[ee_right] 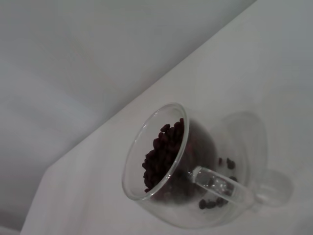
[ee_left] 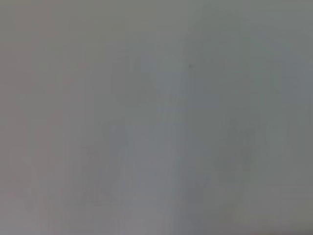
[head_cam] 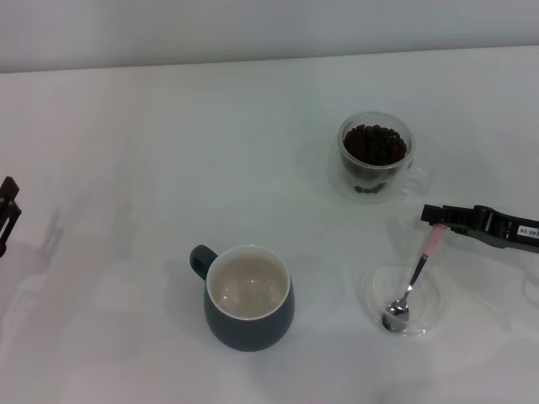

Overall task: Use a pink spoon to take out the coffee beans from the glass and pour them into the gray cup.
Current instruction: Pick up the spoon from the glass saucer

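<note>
The pink spoon [head_cam: 414, 278] has its silver bowl resting on a flat clear saucer [head_cam: 370, 295] at the right front. My right gripper [head_cam: 434, 218] comes in from the right edge and is part open around the top end of the spoon's pink handle. The glass [head_cam: 375, 156], with its coffee beans [head_cam: 375, 143], stands behind the spoon. It also shows in the right wrist view [ee_right: 146, 142] with the beans [ee_right: 164, 152]. The gray cup [head_cam: 248, 324] stands at the front middle, its cream inside empty and its handle toward the left. My left gripper [head_cam: 7, 215] is parked at the left edge.
The white table [head_cam: 126, 168] runs back to a pale wall. The left wrist view shows only a plain grey surface. The glass's clear handle [ee_right: 215, 183] points toward my right gripper.
</note>
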